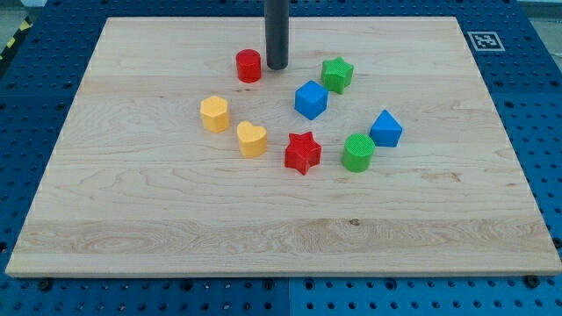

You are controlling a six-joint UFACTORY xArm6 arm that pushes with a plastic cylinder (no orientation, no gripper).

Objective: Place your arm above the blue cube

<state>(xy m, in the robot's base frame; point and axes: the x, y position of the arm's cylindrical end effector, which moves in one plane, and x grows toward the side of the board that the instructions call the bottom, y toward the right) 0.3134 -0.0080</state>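
Blue cube [311, 99] sits mid-board toward the far edge, untouched; the tip [277, 67], a bare rod with no jaws to open or close, rests beside the red cylinder [248, 66], so approach is underway, next calling for a short shift toward the right edge.

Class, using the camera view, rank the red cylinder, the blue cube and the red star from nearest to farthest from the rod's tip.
From my tip:
1. red cylinder, just to the view's left.
2. blue cube, toward the view's lower right.
3. red star, farther toward the view's bottom.
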